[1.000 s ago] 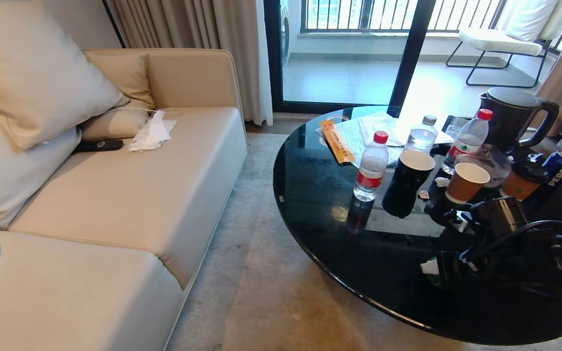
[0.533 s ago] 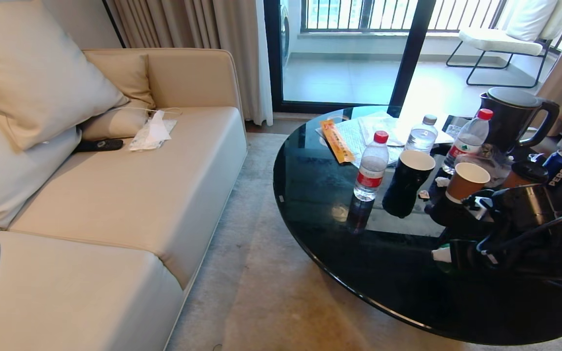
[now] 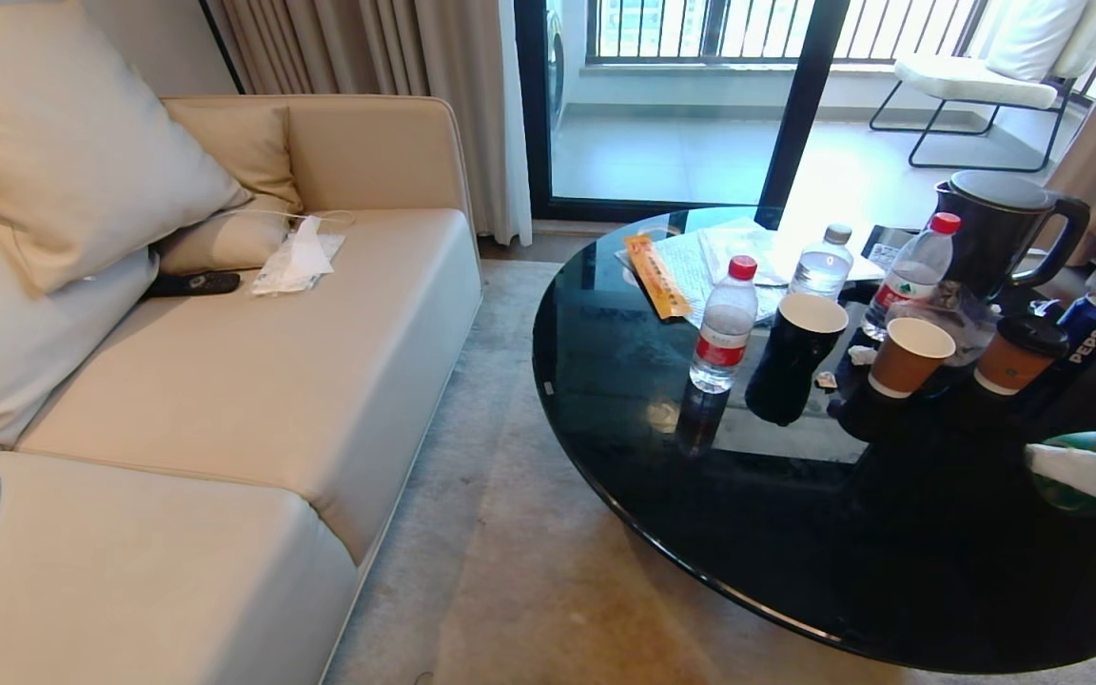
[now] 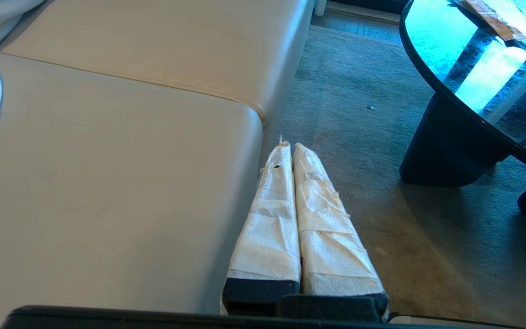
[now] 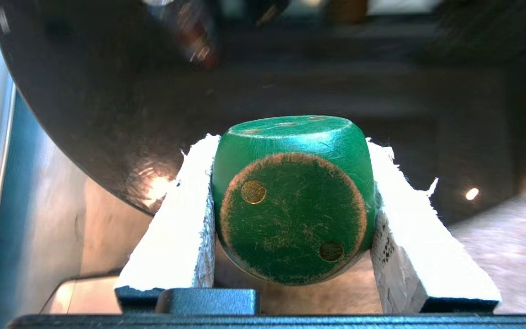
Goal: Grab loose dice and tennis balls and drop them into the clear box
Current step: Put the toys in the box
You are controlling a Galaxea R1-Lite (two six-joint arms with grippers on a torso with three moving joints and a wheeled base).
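1. The right gripper point(image 5: 292, 201) is clamped on the green die point(image 5: 295, 201), its 2 padded fingers point(image 5: 176, 219) pressed against opposite sides; the face with 2 dots is turned toward the wrist camera.
2. In the head view only a sliver of that load shows at the far right edge, over the black round table point(image 3: 605, 381) — green die point(image 3: 1071, 442) and white padding.
3. The left gripper point(image 4: 292, 151) hangs parked beside the sofa point(image 4: 107, 137) over the carpet point(image 4: 359, 114), its wrapped fingers pressed together on nothing.
4. The clear box is in none of the views, nor are the tennis balls or the other dice.
5. Judged step: carrying the die to the box. Doing it well means holding the squeeze steady — the die's rounded corners leave little flat surface to hold, so a jolt could twist it loose.
6. Travel should stay high enough to clear the water bottles point(image 3: 725, 323), paper cups point(image 3: 908, 357), Pepsi can point(image 3: 1093, 328) and kettle point(image 3: 1000, 228) crowding the table.
7. Release only once the die is squarely above the box opening and low inside its walls, so it does not bounce out.
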